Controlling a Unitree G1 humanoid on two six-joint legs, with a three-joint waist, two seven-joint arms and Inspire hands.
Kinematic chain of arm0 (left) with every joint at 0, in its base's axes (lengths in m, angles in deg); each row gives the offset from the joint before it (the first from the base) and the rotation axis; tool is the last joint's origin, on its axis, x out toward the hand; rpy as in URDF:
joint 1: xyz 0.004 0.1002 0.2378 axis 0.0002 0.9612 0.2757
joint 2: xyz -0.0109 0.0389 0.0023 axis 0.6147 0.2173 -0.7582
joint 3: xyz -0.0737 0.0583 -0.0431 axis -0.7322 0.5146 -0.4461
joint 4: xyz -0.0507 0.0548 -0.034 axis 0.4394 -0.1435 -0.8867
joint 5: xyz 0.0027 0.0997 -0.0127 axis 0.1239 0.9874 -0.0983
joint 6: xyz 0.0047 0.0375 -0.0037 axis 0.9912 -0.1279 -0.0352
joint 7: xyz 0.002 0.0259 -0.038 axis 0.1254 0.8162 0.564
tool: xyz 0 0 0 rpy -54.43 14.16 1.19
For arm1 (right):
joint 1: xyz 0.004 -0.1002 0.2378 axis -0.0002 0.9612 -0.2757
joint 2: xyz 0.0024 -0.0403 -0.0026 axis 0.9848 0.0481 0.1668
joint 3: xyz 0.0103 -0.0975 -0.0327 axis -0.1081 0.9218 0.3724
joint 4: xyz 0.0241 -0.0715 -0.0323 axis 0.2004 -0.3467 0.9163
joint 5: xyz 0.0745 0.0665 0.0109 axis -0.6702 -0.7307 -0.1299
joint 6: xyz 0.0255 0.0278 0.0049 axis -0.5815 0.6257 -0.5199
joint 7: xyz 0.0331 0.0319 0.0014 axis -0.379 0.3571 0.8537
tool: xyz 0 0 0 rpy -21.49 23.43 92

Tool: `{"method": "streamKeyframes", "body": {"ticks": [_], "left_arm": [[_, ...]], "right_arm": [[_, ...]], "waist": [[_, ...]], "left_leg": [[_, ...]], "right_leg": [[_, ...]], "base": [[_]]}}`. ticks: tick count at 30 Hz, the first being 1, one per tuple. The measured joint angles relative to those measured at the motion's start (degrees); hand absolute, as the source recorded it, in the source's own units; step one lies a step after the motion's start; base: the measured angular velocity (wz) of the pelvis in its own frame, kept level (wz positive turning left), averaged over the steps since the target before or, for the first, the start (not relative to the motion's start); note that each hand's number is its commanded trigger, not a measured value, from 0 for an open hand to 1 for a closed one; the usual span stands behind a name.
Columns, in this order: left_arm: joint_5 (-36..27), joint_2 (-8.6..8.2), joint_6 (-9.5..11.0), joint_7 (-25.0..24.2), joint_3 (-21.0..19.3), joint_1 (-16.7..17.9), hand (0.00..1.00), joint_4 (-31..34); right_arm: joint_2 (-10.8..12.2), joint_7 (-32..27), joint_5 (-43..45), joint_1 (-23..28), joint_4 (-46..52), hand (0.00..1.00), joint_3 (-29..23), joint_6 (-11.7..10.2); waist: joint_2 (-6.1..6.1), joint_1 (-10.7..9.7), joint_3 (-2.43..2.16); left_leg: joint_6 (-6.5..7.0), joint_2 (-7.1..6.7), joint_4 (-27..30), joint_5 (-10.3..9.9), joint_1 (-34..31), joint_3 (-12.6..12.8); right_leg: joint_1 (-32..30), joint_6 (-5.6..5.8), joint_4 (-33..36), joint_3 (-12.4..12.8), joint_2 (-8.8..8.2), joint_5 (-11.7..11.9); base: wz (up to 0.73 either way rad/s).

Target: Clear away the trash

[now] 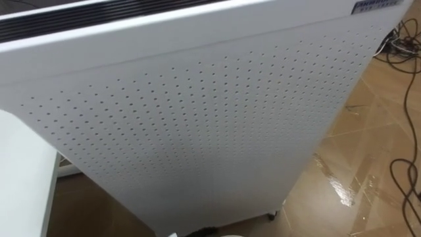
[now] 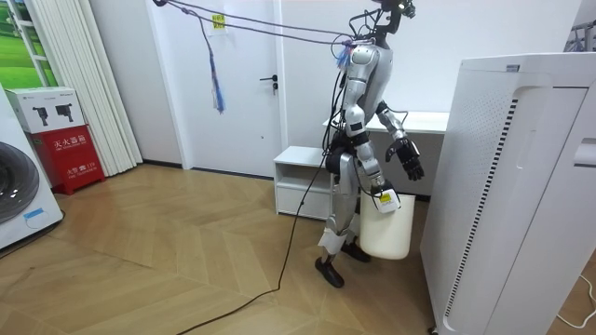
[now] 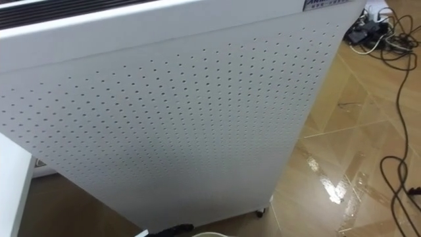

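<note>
In the room view I stand upright beside a white waste bin (image 2: 386,228), facing a tall white cabinet (image 2: 507,186). My left hand (image 2: 408,160) hangs in front of me at waist height, fingers relaxed and holding nothing. My right hand (image 2: 383,194) sits lower, right at the bin's rim; whether it grips the rim is unclear. In the eye views the cabinet's perforated side (image 1: 197,125) stands close before me, and a sliver of the bin's rim (image 3: 209,234) shows at the bottom edge.
A white table (image 1: 20,178) is at my left, and a low white shelf (image 2: 303,177) stands behind me. Dark cables (image 3: 395,79) lie on the wooden floor to the right of the cabinet. A washing machine (image 2: 23,186) and a red box (image 2: 70,154) stand far off.
</note>
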Motion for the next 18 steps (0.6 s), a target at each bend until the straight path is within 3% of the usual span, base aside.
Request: {"method": "streamKeyframes", "body": {"ticks": [18], "left_arm": [[0.0,0.03,0.0,0.0,0.0,-0.1,0.00,-1.7]], "right_arm": [[0.0,-0.1,0.1,0.0,-0.4,1.00,-0.1,0.0]], "waist": [[-0.34,-0.3,0.22]], "left_leg": [[0.00,0.00,-0.2,0.0,0.3,0.1]], "right_leg": [[0.1,0.00,0.0,0.2,0.04,0.0]], "base": [[0.00]]}}
